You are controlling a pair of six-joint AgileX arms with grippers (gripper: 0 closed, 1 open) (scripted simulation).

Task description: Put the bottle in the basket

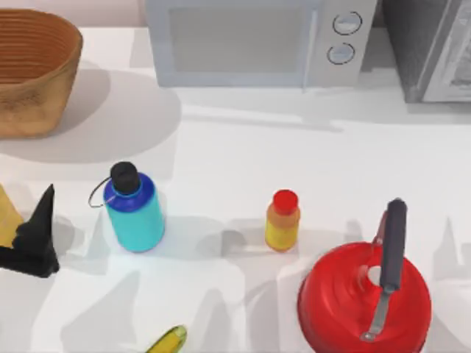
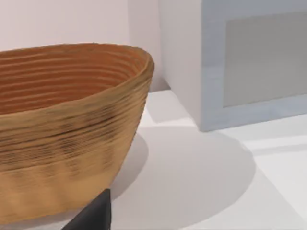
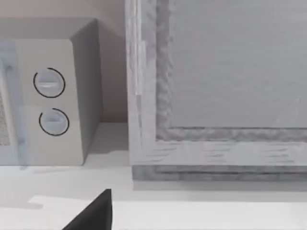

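The bottle (image 1: pixel 134 208) stands upright on the worktop (image 1: pixel 243 162), well apart from the basket (image 1: pixel 33 73) at the back left. My left gripper (image 1: pixel 33 239) waits to the left of the bottle, still a clear gap away from it. I cannot tell if it is open.
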